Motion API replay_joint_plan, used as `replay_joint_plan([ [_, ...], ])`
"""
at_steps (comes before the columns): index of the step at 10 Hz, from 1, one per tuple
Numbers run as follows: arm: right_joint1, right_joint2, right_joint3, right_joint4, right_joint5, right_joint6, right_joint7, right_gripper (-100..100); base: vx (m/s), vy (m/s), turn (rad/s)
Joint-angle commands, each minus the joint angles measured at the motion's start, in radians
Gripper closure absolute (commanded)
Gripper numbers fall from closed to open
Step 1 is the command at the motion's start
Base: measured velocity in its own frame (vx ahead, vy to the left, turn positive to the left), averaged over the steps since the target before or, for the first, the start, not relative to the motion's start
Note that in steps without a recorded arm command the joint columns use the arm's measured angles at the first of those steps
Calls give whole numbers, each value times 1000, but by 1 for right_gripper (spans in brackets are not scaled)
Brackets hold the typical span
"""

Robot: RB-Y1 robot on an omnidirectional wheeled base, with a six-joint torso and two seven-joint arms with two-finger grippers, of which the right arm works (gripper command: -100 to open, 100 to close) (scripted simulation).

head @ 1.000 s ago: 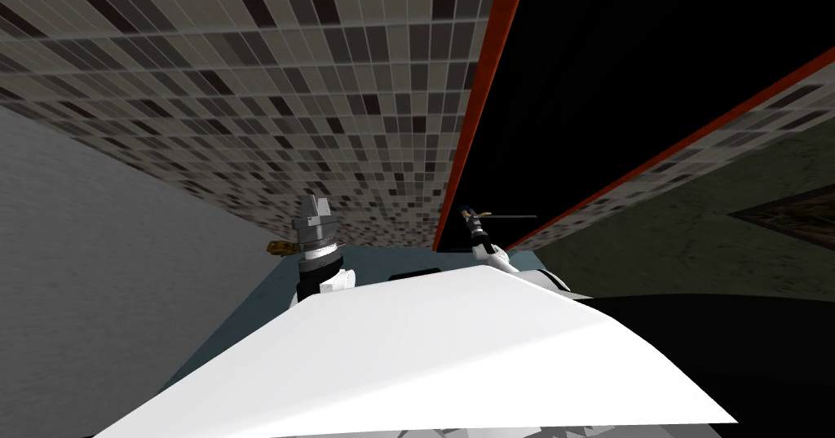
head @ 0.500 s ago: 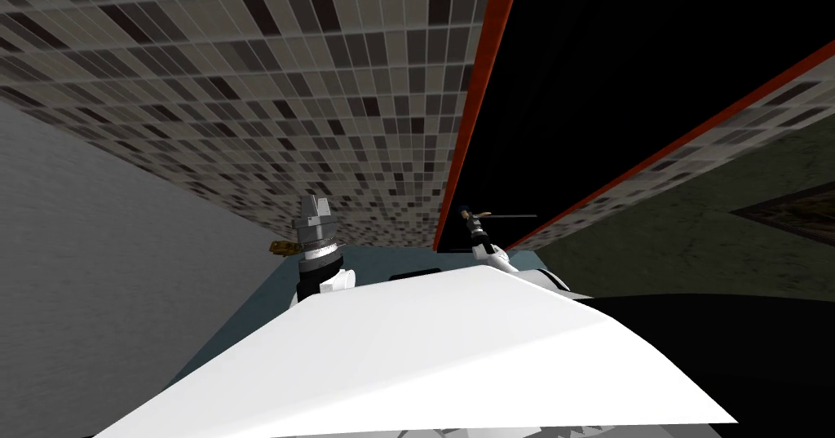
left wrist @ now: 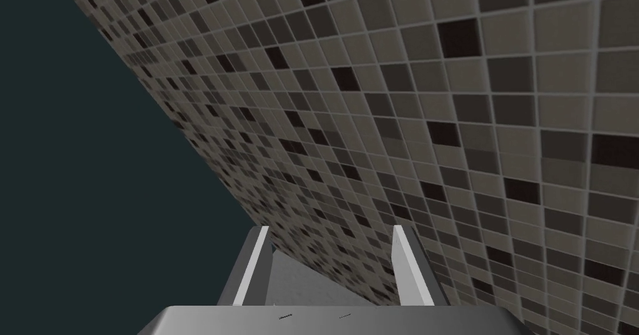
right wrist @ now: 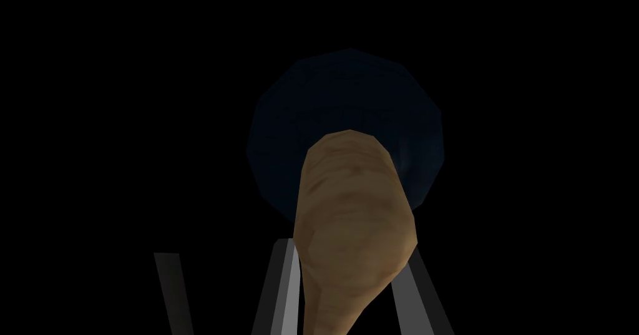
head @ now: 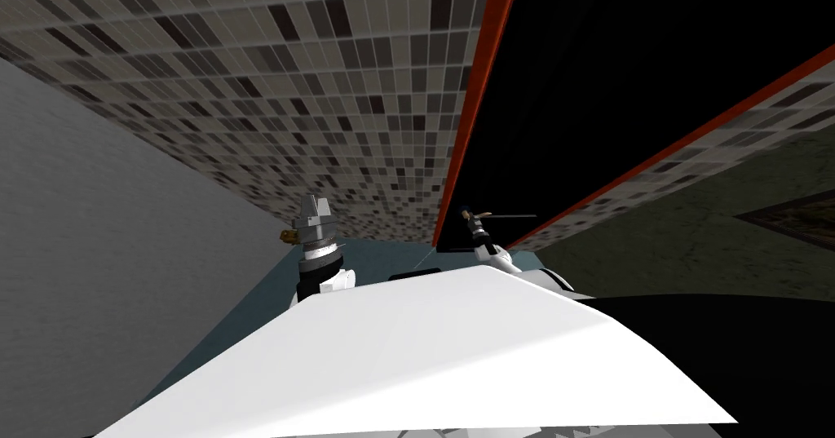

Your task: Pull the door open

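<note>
At the orange door frame (head: 469,131), my R gripper (right wrist: 349,254) pinches the brown door handle (right wrist: 352,206); L gripper (left wrist: 331,229) spread, raised to the frame's left.

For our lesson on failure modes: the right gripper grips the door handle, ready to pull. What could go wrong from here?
1. The right gripper is shut on the smooth, tapering tan handle; under a pull it may slide off.
2. The left gripper, open, points at the tiled wall and looks close to it; if the torso moves it might scrape.
</note>
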Motion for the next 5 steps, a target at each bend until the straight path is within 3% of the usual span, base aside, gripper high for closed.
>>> replay_joint_plan([
  [1,19,-16,21,-14,11,-10,-26,100,-197,-129,185],
  [5,43,-56,67,-21,33,-42,-87,100,-210,-80,142],
])
